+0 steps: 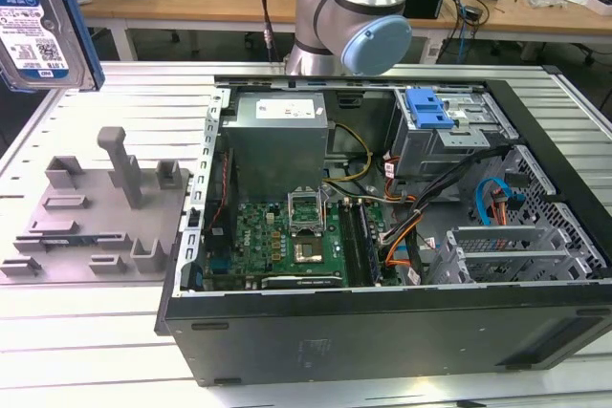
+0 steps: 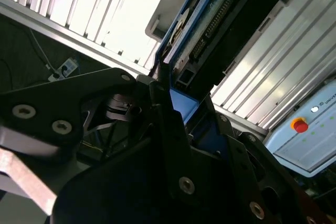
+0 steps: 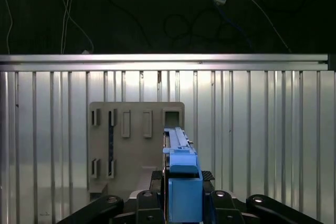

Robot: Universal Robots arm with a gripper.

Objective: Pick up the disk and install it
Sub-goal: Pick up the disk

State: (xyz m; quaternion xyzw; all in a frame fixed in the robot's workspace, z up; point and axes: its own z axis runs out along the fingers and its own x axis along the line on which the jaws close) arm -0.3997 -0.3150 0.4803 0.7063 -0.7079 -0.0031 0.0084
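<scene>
The disk point(image 1: 40, 24), silver with a white-and-blue label and blue side rails, hangs in the air at the exterior view's upper left, above the grey fixture point(image 1: 105, 207). In the first wrist view the disk point(image 3: 180, 145) stands edge-on between the black fingers point(image 3: 155, 176), and my gripper point(image 3: 181, 178) is shut on its blue rails. The second wrist view shows the disk's connector edge point(image 2: 220, 24) sticking out past my gripper point(image 2: 181, 103), whose jaws clamp the blue rail.
The open computer case point(image 1: 382, 332) lies on the slatted metal table point(image 1: 86, 332), with a drive cage and blue latch point(image 1: 427, 109) at its far right. The arm's base point(image 1: 354, 16) stands behind the case. The grey fixture point(image 3: 134, 140) sits below the disk.
</scene>
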